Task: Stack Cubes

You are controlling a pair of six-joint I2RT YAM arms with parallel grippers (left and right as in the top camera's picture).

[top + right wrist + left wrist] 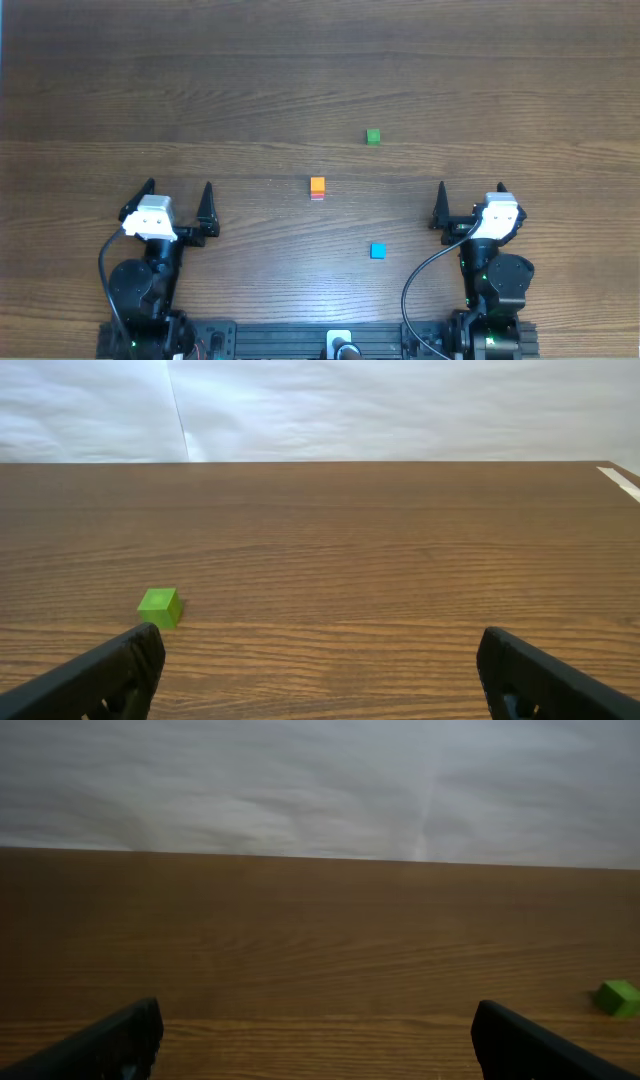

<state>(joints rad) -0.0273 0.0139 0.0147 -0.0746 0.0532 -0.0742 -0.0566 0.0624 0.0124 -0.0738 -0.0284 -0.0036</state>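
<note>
- Left claw (179,186): jaws spread wide, nothing between them; it sits well above the surface (300,60) at the left, fingers pointing away from the bases.
- Right claw (470,188): likewise fully open and empty, mirrored at the right.
- Orange cube (317,184): mid-surface between the two arms. A pinkish edge (317,197) shows at its near side, probably a second cube beneath it, so this is likely the start of the stack.
- Blue cube (377,251): loose and well apart from the stack. It lies inward of the right arm, level with its wrist rather than ahead of its fingertips.
- Green cube (373,137): loose, ahead of the right claw and offset toward the centre; the right wrist view places it just beyond one finger.
- Governing relation: both loose cubes lie right of the stack, so the right arm is the nearer one. The green cube is probably the easier approach, being forward of the open jaws. The blue cube would call for drawing back and turning inward.
- Form and material: the cubes are small, opaque, flat-faced and matte, likely wood or plastic. They have no long axis, so any pair of opposite faces suits a grasp. The green cube looks slightly turned.
- The surface is brown wood-grain laminate, smooth and level.
</note>
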